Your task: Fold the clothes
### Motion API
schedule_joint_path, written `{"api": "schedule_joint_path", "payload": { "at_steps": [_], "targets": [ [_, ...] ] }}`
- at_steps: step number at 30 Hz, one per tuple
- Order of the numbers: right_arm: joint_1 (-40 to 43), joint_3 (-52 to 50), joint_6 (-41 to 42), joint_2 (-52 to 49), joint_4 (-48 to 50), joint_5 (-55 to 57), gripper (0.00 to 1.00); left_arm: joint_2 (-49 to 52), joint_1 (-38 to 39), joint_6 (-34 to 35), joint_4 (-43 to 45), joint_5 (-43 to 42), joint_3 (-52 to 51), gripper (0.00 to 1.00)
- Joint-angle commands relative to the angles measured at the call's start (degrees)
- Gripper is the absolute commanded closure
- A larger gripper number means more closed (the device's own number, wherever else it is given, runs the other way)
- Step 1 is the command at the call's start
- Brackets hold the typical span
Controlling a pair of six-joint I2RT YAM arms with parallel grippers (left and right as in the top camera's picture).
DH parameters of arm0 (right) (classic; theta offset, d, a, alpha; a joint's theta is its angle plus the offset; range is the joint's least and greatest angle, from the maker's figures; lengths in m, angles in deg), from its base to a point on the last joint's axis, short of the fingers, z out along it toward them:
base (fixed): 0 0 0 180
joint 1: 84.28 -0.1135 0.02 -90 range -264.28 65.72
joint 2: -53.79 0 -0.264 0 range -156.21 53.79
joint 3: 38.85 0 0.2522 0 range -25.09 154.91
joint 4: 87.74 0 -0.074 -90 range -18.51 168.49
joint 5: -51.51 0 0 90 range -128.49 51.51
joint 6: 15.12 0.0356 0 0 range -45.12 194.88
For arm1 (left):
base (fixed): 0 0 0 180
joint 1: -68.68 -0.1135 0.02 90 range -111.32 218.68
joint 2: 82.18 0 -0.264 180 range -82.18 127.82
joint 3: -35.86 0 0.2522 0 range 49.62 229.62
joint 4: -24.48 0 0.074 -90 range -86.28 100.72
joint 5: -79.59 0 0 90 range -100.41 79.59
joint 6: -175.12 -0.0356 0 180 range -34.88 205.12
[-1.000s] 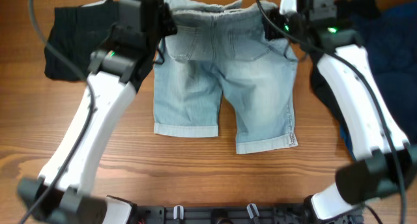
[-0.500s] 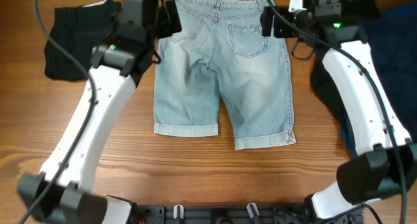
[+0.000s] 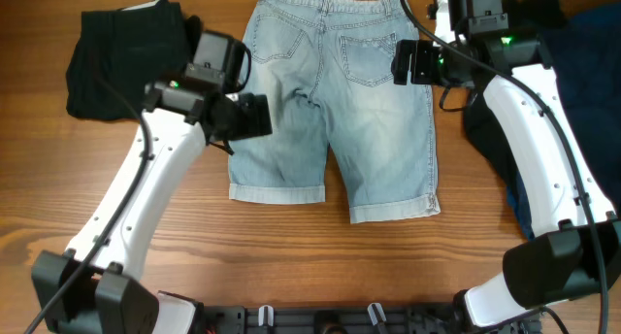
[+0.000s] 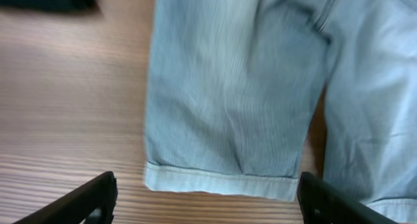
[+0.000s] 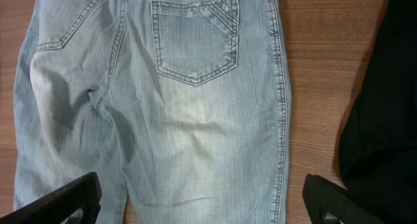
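Across a wooden table [image 3: 291, 261], spread flat with back pockets up: faded light-blue denim shorts [image 3: 330, 101]. Whole only from overhead; hem stitching sharp at left wrist, pocket seams at right. Alongside, a black garment [image 3: 121, 57] and a dark clothing pile [image 3: 587, 52], partly behind the right arm. Left gripper [image 4: 212, 201] and right gripper [image 5: 199, 201] splayed wide, empty, over denim.

Faded light-blue denim shorts [image 3: 330, 101] lie at centre, finely streaked top to bottom, with whitish worn patches across the seat and pale chevron stitching on the back pocket [image 5: 195, 45]. The table [image 3: 291, 266] is warm brown with darker wood grain. At 10 o'clock is a plain black garment [image 3: 121, 57], at 2 o'clock dark navy cloth [image 3: 587, 52], and at 3 o'clock black cloth [image 5: 384, 120]. The left arm [image 3: 146, 198] and right arm [image 3: 539, 150] are white with black joints, each showing a small green light.
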Motion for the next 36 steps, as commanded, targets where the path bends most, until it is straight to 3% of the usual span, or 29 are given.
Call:
{"api": "schedule_joint_path", "payload": {
  "at_steps": [1,3,5,7,10,19,25,36],
  "targets": [
    [0.35,-0.46,-0.44,0.35,0.31,-0.68,0.00,1.01,-0.11,4.48,2.80,-4.24,-7.41,0.32],
    [0.35,-0.46,-0.42,0.35,0.70,-0.66,0.01,1.05,-0.11,6.08,5.03,-4.74,-10.86,0.62],
    [0.33,-0.46,-0.37,0.35,1.11,-0.68,0.09,1.05,-0.11,7.06,7.76,-5.11,-14.45,0.87],
    [0.35,-0.46,-0.37,0.35,1.29,-0.70,0.18,1.07,-0.11,7.87,10.03,-5.29,-17.18,0.96],
    [0.33,-0.46,-0.35,0.35,1.16,-0.70,0.28,1.20,-0.11,9.03,15.02,-5.99,-21.68,0.96],
    [0.33,-0.46,-0.35,0.35,0.81,-0.70,0.28,8.96,-0.11,11.41,27.39,-7.06,-28.30,0.96],
    [0.35,-0.46,-0.42,0.35,0.55,-0.66,0.27,15.32,-2.51,17.53,23.74,-6.99,-28.55,0.96],
    [0.35,-0.46,-0.44,0.35,1.03,1.20,0.20,15.50,-18.23,11.74,20.79,-6.97,-29.35,0.96]
  ]
}}
